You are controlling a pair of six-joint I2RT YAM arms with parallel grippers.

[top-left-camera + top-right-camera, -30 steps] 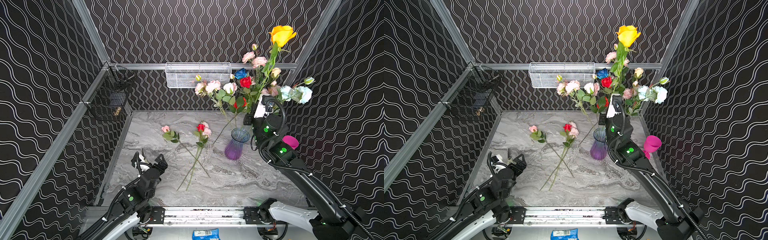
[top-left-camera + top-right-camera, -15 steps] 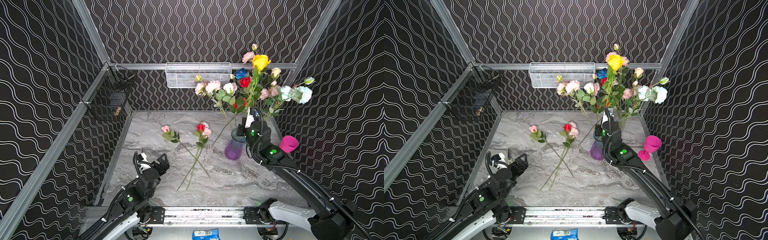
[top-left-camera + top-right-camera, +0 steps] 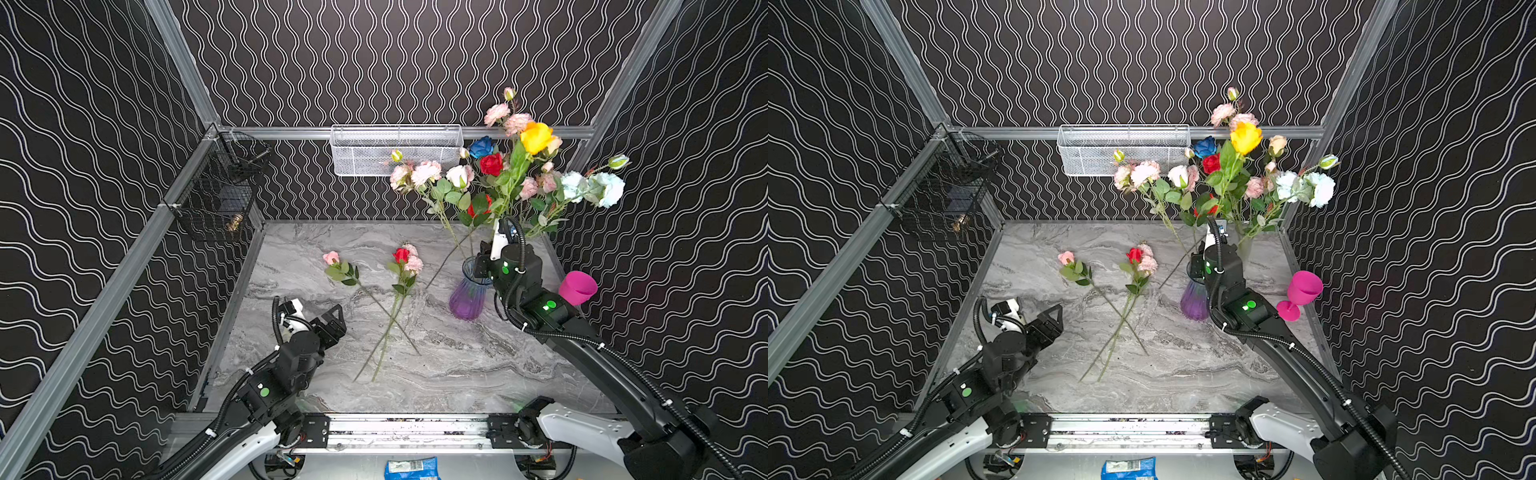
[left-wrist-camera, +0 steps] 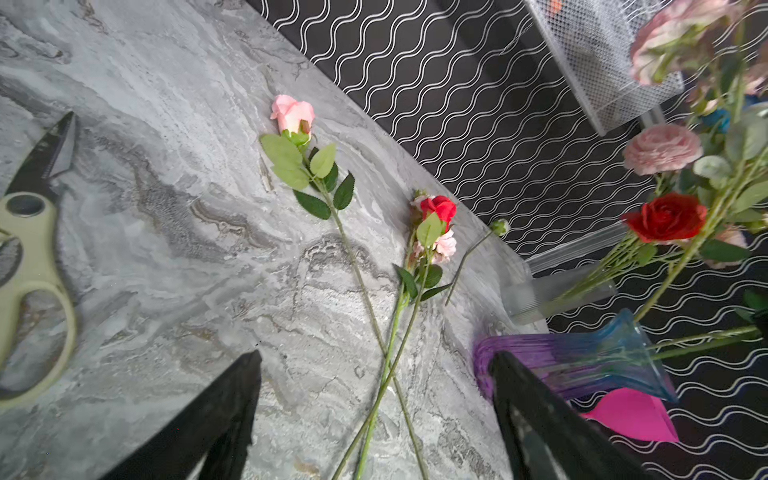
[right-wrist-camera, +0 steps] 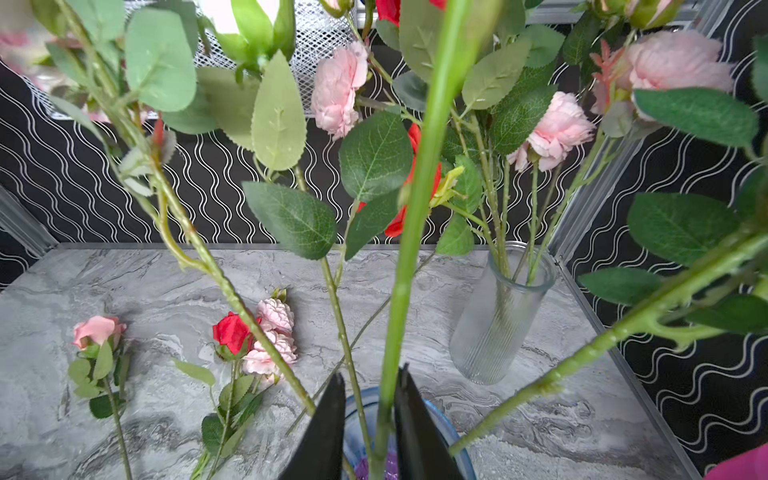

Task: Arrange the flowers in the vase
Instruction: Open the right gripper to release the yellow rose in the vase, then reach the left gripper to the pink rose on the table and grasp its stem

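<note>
Some flowers stand in the purple vase [image 3: 467, 297] right of centre on the table [image 3: 457, 374]. Several stems are in the clear vase [image 5: 498, 316] behind it. Lying mid-table with stems crossed are a pink rose [image 3: 331, 257] and a red-and-pink spray [image 3: 405, 258].

Right pincer [image 5: 370, 374] sits at the purple vase's mouth, jaws slightly parted around the stem of the yellow flower [image 3: 536, 137]. A gap shows on one side of the stem, so it reads as released, not pinching. Left pincer [image 4: 374, 355] is spread wide and empty, well above the table near the loose stems.

Step in hand looks like letting go of the yellow flower. To do it well:
- Part the jaws further before moving, so the pads don't drag the stem.
- Back out along the stem line; leaves crowd both sides and could snag and tip the bunch.
- Go gently, since the vase looks light and top-heavy with this load.

Hard to make out:
- In both top views the right wrist covers the vase mouth.
- The stem's bottom end is unseen, so I can't tell whether it is seated.
- The yellow bloom is cut off in the right wrist view.
- A thin stem leans beside the purple vase; inside or outside it is unclear.
- The spray could be one flower or two.
</note>
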